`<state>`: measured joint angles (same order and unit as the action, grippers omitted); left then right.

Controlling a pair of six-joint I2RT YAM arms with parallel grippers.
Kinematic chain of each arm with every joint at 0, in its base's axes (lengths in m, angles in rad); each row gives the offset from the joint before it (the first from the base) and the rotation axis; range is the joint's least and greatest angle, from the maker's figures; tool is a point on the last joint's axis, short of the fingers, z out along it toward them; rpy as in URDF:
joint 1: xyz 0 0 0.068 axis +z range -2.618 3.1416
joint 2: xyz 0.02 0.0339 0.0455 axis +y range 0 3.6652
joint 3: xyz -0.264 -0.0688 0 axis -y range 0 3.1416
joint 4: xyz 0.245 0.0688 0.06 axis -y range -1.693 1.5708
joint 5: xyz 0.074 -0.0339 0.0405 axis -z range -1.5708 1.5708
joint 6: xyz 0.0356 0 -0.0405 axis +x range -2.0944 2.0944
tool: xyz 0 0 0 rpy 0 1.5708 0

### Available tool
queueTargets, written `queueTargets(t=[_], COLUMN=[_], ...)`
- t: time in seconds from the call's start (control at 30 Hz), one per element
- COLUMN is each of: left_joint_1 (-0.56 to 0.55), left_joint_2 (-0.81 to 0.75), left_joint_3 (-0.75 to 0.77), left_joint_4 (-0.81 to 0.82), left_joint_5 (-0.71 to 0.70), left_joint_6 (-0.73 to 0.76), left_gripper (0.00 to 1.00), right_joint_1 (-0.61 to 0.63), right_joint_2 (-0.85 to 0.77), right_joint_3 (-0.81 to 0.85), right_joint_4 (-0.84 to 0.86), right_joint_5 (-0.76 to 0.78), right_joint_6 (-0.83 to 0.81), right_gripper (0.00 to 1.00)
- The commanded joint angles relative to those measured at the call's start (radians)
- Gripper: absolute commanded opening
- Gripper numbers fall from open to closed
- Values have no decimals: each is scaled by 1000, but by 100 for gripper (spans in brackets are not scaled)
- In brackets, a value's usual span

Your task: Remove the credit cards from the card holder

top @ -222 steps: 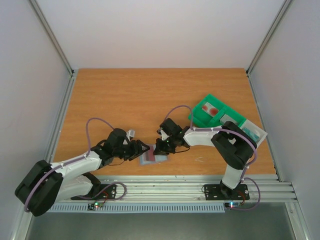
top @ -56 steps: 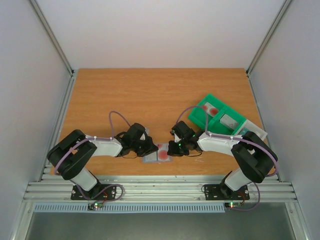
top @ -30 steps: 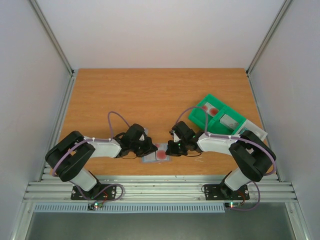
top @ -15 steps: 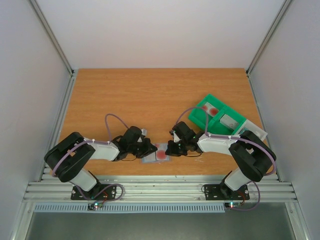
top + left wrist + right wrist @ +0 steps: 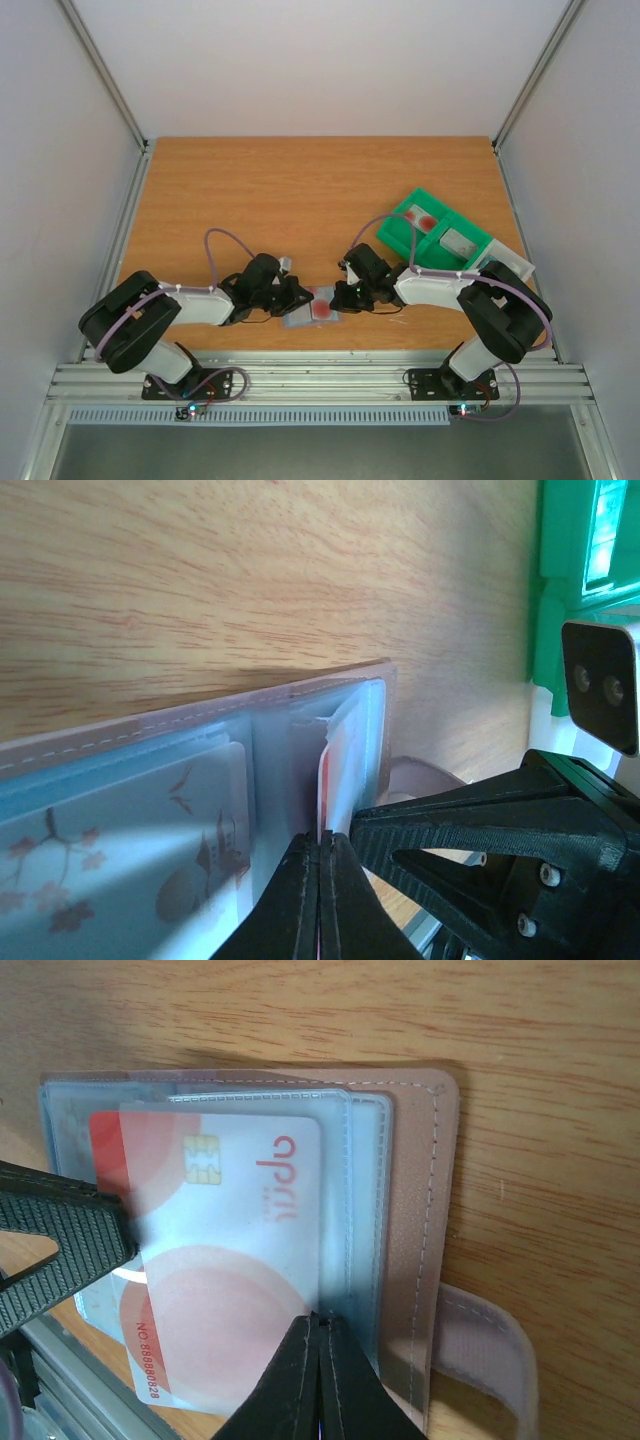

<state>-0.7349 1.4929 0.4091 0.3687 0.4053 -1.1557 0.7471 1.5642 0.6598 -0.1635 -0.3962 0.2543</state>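
left gripper (image 5: 320, 855): closed, pinching edge of white-and-red credit card (image 5: 240, 1260) | right gripper (image 5: 320, 1330): closed, tips pressing card holder (image 5: 415, 1210) | holder: flat on wooden table (image 5: 550, 1020)

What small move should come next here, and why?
Probably: left pincer draws the white card sideways out of its clear sleeve, away from the right pincer. It looks shut on the card's exposed edge; most of the card sits inside the sleeve, and the shut right pincer presses on the card holder, seemingly pinning it.
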Motion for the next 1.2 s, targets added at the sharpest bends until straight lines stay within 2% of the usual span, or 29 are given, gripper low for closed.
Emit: queueTargets(t=[0.0, 0.23, 0.43, 0.8, 1.0, 1.17], left_joint_1=[-1, 0, 1, 3, 2, 2], left_joint_2=[-37, -83, -130, -263, -371, -473], left_joint_3=[-9, 22, 16, -6, -9, -13], left_joint_4=[-61, -177, -284, -381, -486, -498], left_joint_5=[-37, -41, -103, -184, -264, -279], left_joint_6=[22, 72, 89, 74, 61, 38], left_gripper=[1, 0, 0, 1, 0, 1], right_joint_1=[2, 1, 1, 1, 2, 1], right_joint_2=[33, 33, 34, 12, -40, -142], right_joint_3=[-39, -31, -19, -4, -21, -22], right_joint_4=[-81, -88, -91, -88, -32, -17], right_joint_5=[90, 97, 90, 76, 33, -9], right_joint_6=[6, -1, -9, -10, 12, 27], right_gripper=[1, 1, 1, 1, 5, 9])
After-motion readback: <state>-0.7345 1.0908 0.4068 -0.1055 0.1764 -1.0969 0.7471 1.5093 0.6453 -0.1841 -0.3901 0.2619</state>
